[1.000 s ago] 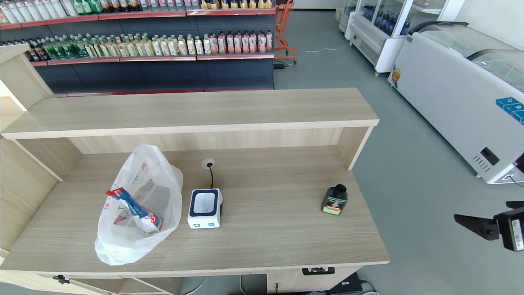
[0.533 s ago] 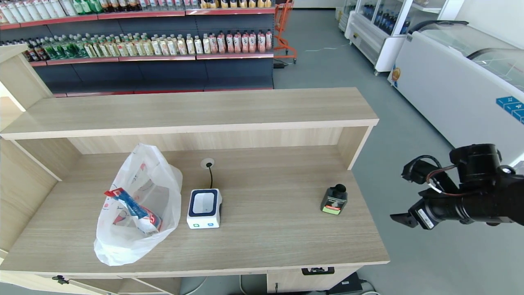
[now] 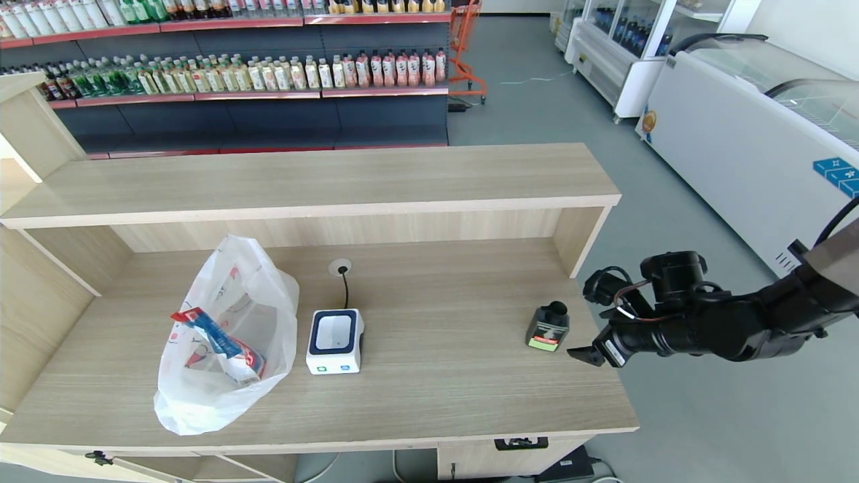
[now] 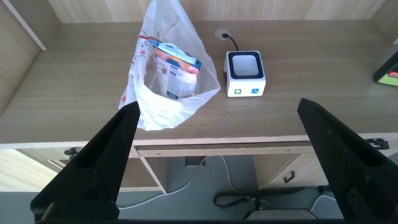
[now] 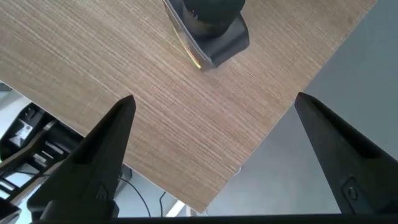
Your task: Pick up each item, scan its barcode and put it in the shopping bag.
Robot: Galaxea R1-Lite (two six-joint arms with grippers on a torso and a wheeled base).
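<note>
A small dark bottle [image 3: 548, 327] with a black cap and a red-green label stands near the counter's right edge. My right gripper [image 3: 594, 349] hovers open just to its right, apart from it; in the right wrist view the bottle [image 5: 208, 28] lies beyond the spread fingers [image 5: 93, 162]. A white plastic shopping bag [image 3: 201, 396] stands open at the left with a red-blue snack packet [image 3: 221, 345] inside. The white scanner [image 3: 335, 341] sits beside the bag. My left gripper [image 4: 224, 162] hangs open in front of the counter, facing the bag [image 4: 155, 106] and scanner [image 4: 245, 65].
The wooden counter [image 3: 436, 389] has a raised back shelf [image 3: 322, 178] and a side wall [image 3: 580, 241] close behind the bottle. A black cable [image 3: 346, 288] runs from the scanner to a grommet. Drink shelves and freezers stand farther off.
My right arm has swung in from the far right toward the counter, and its gripper now sits beside the dark bottle. Bag, scanner and bottle have not moved.
</note>
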